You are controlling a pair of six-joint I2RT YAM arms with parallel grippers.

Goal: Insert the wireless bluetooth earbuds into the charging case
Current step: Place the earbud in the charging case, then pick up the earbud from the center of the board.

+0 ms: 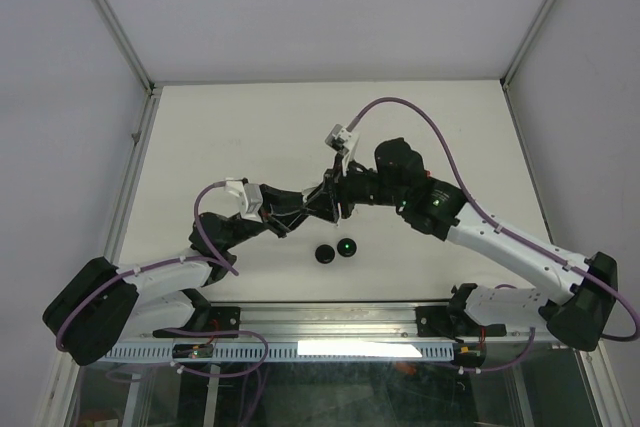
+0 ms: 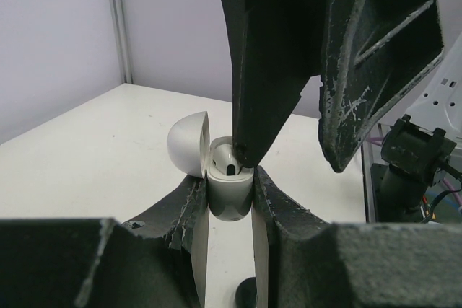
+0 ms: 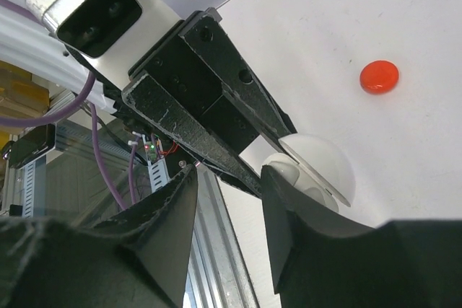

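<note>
1. The matte white table lay under both arms.
2. The scuffed black left gripper clamped a glossy white charging case at centre, its domed lid tipped left.
3. The right gripper hung above with jaws apart and empty.
4. A smooth white earbud sat inside the case.

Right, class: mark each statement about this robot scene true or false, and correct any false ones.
1. The charging case has its lid open. True.
2. The right gripper holds the case. False: the left gripper is clamped on it, and the right one's jaws stand apart above it.
3. The disc in the right wrist view is blue. False: it is red.
4. A white earbud sits inside the case. True.
</note>
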